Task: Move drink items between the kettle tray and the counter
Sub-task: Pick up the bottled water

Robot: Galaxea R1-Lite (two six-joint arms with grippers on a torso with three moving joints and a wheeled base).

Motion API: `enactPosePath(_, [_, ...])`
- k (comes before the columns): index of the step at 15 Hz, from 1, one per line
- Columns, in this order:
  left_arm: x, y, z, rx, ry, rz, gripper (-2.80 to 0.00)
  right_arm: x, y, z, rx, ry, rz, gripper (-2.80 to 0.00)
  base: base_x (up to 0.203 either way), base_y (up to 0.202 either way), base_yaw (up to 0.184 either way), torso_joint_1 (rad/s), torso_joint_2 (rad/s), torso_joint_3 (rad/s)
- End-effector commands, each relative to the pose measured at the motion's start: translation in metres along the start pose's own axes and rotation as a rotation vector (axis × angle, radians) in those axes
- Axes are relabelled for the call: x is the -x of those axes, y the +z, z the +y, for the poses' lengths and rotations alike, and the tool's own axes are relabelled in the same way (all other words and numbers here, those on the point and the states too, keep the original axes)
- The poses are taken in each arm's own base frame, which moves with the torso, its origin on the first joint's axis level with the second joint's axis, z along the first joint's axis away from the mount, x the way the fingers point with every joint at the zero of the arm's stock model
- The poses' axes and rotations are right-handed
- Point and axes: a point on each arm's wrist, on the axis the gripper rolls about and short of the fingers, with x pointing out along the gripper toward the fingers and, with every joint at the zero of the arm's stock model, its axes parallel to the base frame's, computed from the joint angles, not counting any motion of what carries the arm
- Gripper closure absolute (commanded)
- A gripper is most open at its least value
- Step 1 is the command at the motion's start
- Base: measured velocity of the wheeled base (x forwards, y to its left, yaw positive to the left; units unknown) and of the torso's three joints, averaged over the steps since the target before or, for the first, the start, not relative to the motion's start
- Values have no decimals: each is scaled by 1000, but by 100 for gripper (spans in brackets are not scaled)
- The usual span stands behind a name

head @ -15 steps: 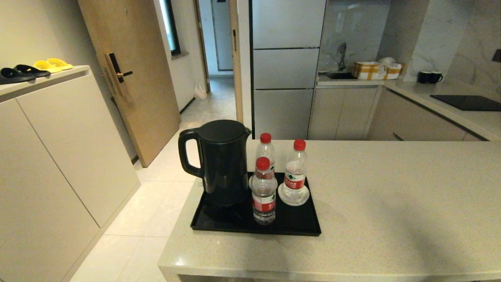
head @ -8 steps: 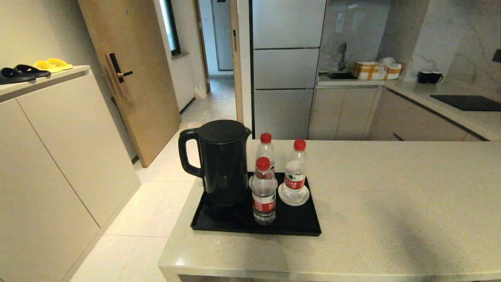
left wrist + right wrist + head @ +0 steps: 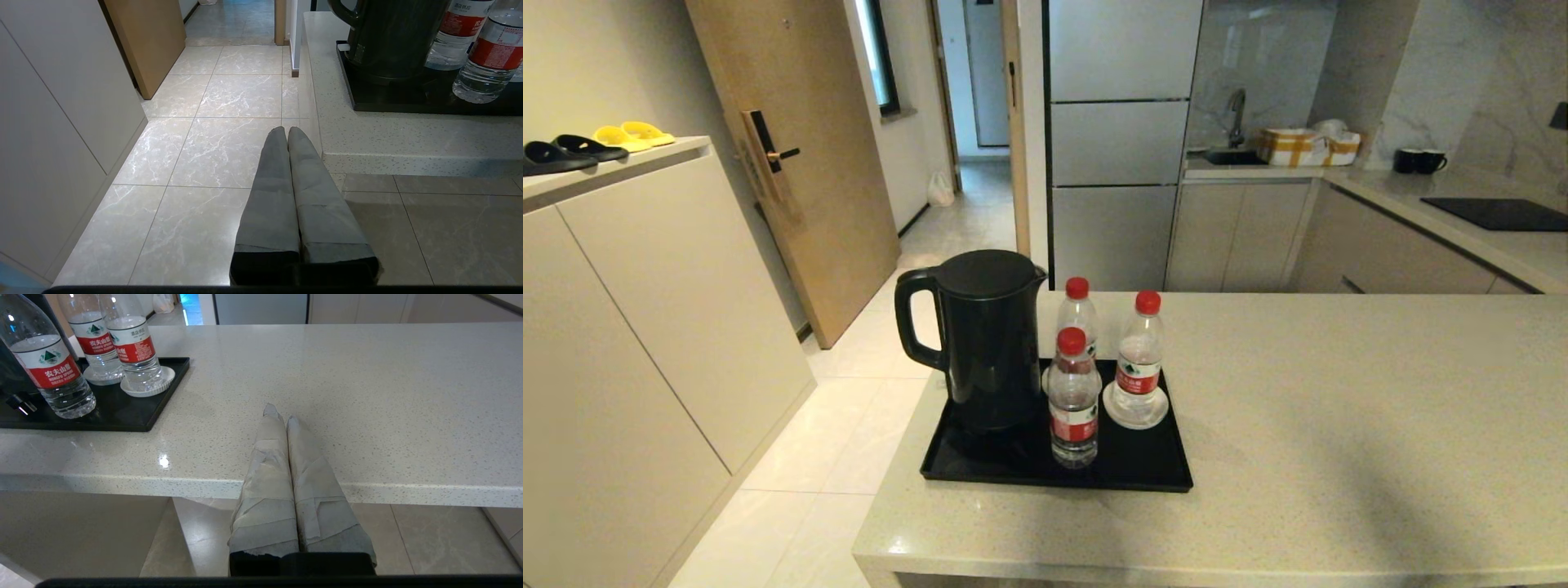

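Three clear water bottles with red caps stand on the black kettle tray (image 3: 1143,478) at the counter's left end: a front one (image 3: 1072,400), a back one (image 3: 1078,314) and a right one (image 3: 1139,355), which rests on a white saucer (image 3: 1135,412). The tall black kettle (image 3: 988,339) fills the tray's left half. My left gripper (image 3: 287,130) is shut and empty, high over the floor, short of the counter's left corner. Shut and empty too, my right gripper (image 3: 281,413) hovers just over the counter's (image 3: 1339,425) front edge, right of the tray. Neither gripper shows in the head view.
A beige cabinet (image 3: 645,286) with slippers (image 3: 572,147) stands to the left across a tiled floor (image 3: 204,143). Far behind are a sink (image 3: 1233,155), black mugs (image 3: 1417,161) and a black cooktop (image 3: 1499,214). Bare counter stretches right of the tray.
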Motion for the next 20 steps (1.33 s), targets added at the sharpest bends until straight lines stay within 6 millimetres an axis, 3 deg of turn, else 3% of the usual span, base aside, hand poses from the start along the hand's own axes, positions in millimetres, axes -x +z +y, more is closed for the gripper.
enactPosePath(1, [0,0,0,0,0,1,0,0,0,0,1,1,1,0,0,0,0,0,0,0])
enactPosePath(13, [0,0,0,0,0,1,0,0,0,0,44,-2,13,0,0,0,0,0,0,0])
enactPosePath(15, [0,0,0,0,0,1,0,2,7,0,47,0,-5,0,0,0,0,0,0,0])
enactPosePath(18, [0,0,0,0,0,1,0,5,83,0,-12,69,-77,0,0,0,0,0,0,0])
enactPosePath(20, [0,0,0,0,0,1,0,-9,140,1,-24,184,-48,0,0,0,0,0,0,0])
